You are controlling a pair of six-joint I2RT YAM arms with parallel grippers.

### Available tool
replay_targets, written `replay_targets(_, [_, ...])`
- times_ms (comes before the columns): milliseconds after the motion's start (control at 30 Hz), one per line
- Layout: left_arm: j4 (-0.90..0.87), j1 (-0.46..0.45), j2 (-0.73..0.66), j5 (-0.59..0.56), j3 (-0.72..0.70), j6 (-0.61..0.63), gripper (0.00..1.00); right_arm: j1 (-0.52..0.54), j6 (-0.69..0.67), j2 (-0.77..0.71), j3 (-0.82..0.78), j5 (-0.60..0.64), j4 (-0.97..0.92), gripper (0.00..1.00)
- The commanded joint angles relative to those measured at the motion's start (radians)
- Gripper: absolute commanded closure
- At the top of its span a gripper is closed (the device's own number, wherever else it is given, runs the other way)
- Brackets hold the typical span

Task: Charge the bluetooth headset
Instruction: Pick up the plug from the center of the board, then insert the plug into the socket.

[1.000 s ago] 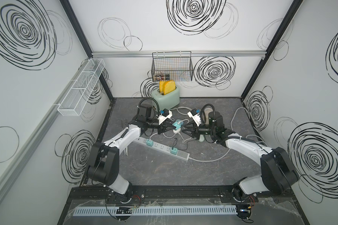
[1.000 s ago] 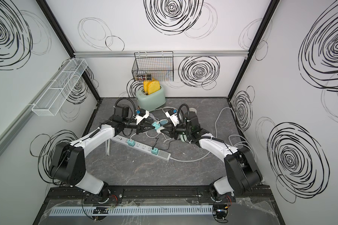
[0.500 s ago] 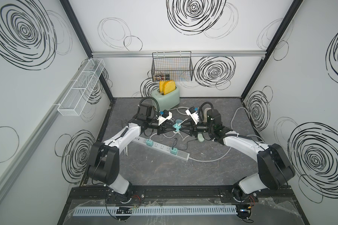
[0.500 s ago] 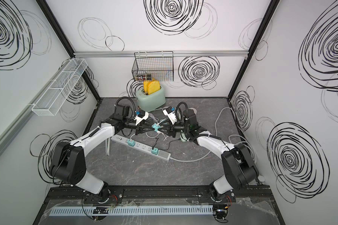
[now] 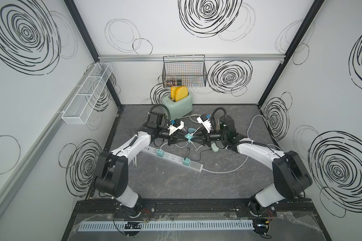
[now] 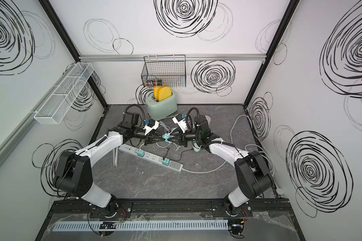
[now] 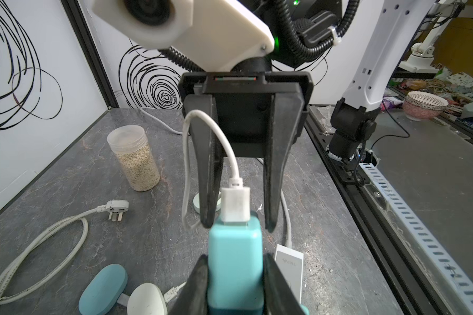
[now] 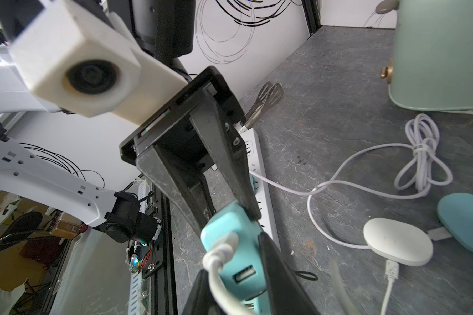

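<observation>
My left gripper [image 7: 235, 257] is shut on a teal charger adapter [image 7: 235, 261], held above the table's middle [image 5: 189, 136]. A white USB plug [image 7: 235, 204] sits in the adapter's far end. My right gripper [image 8: 231, 253] faces the left gripper and is open, its fingers [image 7: 208, 177] straddling the plug and the adapter's end. One finger touches and the other stands slightly off. On the table below lie a white oval piece [image 8: 397, 241] and a teal oval piece [image 8: 467, 223], seemingly the headset. A small cable plug [image 8: 391, 268] lies at the white one; whether it is plugged in I cannot tell.
A white power strip [image 5: 171, 157] with two teal adapters plugged in lies in front of the grippers. A mint toaster [image 5: 179, 104] stands at the back. Nearby are a jar of grains [image 7: 134, 161], a loose mains plug [image 7: 118, 208], tongs [image 8: 265, 98] and a coiled white cable [image 8: 421, 152].
My right gripper has moved in toward the left one, and its fingers have narrowed a little around the adapter's end. The left gripper and the adapter have stayed put.
</observation>
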Motion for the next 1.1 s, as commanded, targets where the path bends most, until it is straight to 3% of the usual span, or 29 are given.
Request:
replay_targets(0, [0.003,0.008,0.003,0.049,0.037,0.031,1.0,0.01,-0.031,0.02,0.035,-0.026,-0.022,0.6])
replay_targets(167, [0.011,0.008,-0.002,0.051,0.037,0.026,1.0,0.014,-0.029,0.029,0.039,-0.025,-0.019,0.65])
replay_targets(333, [0.011,0.009,-0.002,0.037,0.038,0.024,1.0,0.015,-0.026,0.022,0.026,-0.031,0.007,0.87])
replay_targets(367, [0.015,0.008,-0.002,0.027,0.037,0.016,0.95,0.016,-0.026,0.02,0.022,-0.032,0.012,0.9])
replay_targets(467, [0.048,0.007,-0.009,-0.033,0.03,-0.036,0.58,0.016,-0.025,0.009,0.004,-0.024,0.027,0.95])
replay_targets(567, [0.144,-0.014,-0.054,-0.191,0.001,-0.209,0.27,0.016,-0.014,0.004,-0.007,0.007,0.026,0.96])
replay_targets(600, [0.149,-0.027,-0.08,-0.259,-0.003,-0.257,0.02,0.016,-0.007,0.003,-0.01,0.022,0.025,0.96])
replay_targets(800, [0.124,-0.096,-0.276,-0.652,-0.061,-0.535,0.04,0.038,0.03,0.015,-0.004,0.107,-0.015,0.97])
replay_targets(1067, [-0.162,-0.116,-0.493,-0.979,-0.129,-0.608,0.02,0.142,0.101,0.051,0.04,0.245,-0.073,0.96])
